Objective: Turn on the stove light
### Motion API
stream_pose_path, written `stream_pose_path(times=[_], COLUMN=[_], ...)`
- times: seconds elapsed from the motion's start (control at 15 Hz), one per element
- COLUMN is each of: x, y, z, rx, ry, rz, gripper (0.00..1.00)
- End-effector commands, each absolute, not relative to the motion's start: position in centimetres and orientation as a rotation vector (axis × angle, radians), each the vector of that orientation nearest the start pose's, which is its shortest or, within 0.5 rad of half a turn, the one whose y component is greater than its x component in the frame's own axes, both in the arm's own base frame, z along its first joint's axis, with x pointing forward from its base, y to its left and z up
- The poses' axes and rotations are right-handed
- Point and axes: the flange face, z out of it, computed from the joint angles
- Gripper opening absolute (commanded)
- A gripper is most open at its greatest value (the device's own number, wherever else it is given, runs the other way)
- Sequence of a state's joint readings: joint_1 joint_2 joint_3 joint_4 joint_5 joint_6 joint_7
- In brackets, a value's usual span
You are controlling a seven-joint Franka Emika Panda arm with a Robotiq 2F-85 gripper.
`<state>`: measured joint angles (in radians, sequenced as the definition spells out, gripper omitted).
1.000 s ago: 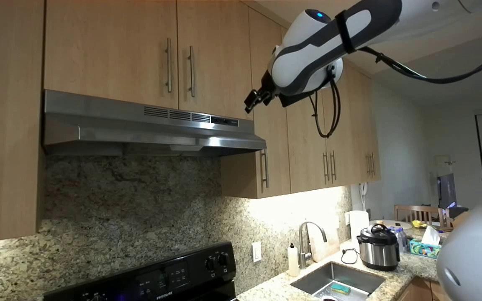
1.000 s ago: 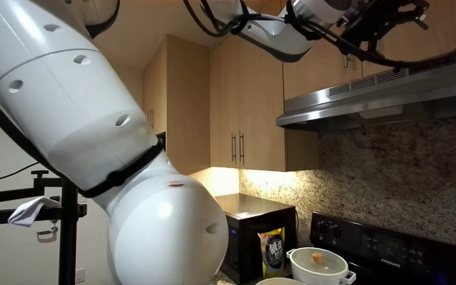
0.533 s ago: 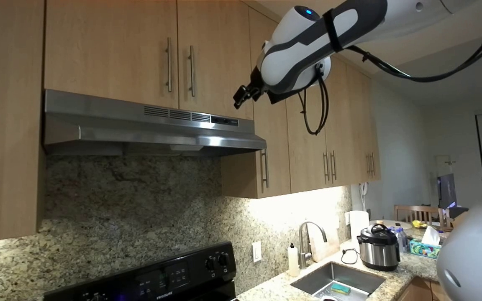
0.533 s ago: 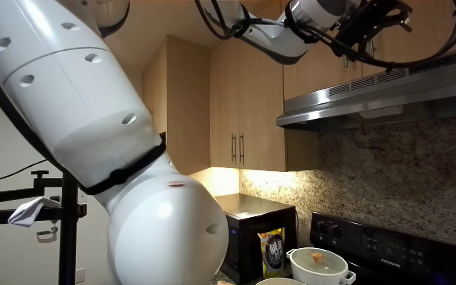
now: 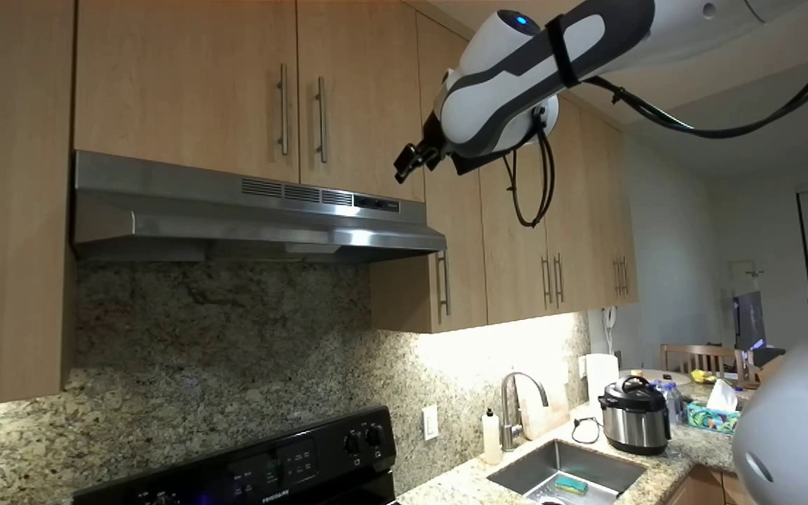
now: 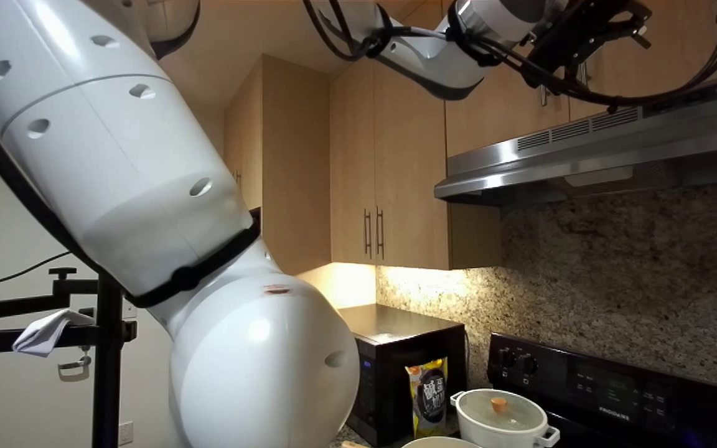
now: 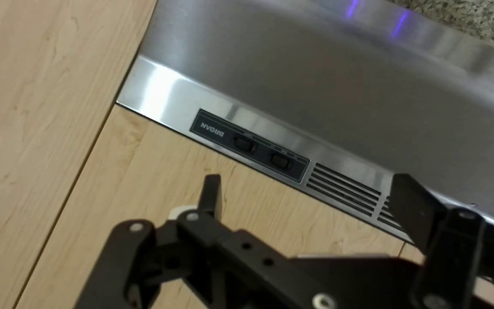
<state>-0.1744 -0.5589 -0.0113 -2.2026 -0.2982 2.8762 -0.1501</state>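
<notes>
The steel range hood (image 5: 236, 210) runs under the wooden cabinets; it also shows in an exterior view (image 6: 582, 149). Its dark control panel (image 5: 376, 203) is at the hood's right end there. In the wrist view the panel (image 7: 215, 128) reads BROAN upside down, with a light switch (image 7: 244, 143) and a fan switch (image 7: 280, 161). I cannot tell the switch positions. The hood underside looks unlit. My gripper (image 7: 307, 189) is open and empty, fingers wide apart. In an exterior view the gripper (image 5: 411, 165) hangs above and right of the panel, apart from it.
Cabinet doors (image 5: 362, 98) with bar handles (image 5: 322, 119) rise above the hood. The black stove (image 5: 278, 463) is below, with a white lidded pot (image 6: 501, 420). A microwave (image 6: 408, 348) stands beside it. Loose black cables (image 5: 544, 196) hang from the arm.
Over the second, the gripper has moved left and slightly up in an exterior view, toward the hood. In the last half second it has shifted back right very slightly. Nothing was touched.
</notes>
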Motion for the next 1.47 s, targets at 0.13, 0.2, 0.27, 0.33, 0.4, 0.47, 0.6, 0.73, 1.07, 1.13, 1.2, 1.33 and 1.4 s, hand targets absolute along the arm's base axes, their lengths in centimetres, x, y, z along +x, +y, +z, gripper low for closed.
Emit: stream_pose_path(times=[0.13,0.2,0.27,0.33,0.4,0.47,0.6,0.73,1.07,1.13,1.2,1.33,1.4], x=[39.9,40.0,40.0,40.2,40.4,40.6,41.7,43.4,47.4,48.0,48.6,49.7,50.2], y=[-3.8,-3.3,-3.1,-2.9,-3.0,-3.2,-3.6,-3.6,-3.2,-3.5,-3.5,-3.2,-2.9], z=[72.5,72.3,72.2,72.2,72.3,72.5,72.9,73.1,74.3,74.7,75.0,75.7,75.8], rx=[-2.877,-2.865,-2.861,-2.849,-2.846,-2.842,-2.833,-2.825,-2.823,-2.823,-2.818,-2.791,-2.775], ry=[-0.210,-0.198,-0.189,-0.196,-0.199,-0.202,-0.234,-0.292,-0.379,-0.372,-0.361,-0.352,-0.353], rz=[-2.012,-2.003,-1.995,-1.989,-1.988,-1.994,-1.986,-1.952,-1.939,-1.955,-1.959,-1.973,-1.970], gripper=[1.00,1.00,1.00,1.00,1.00,1.00,1.00,1.00,1.00,1.00,1.00,1.00,1.00])
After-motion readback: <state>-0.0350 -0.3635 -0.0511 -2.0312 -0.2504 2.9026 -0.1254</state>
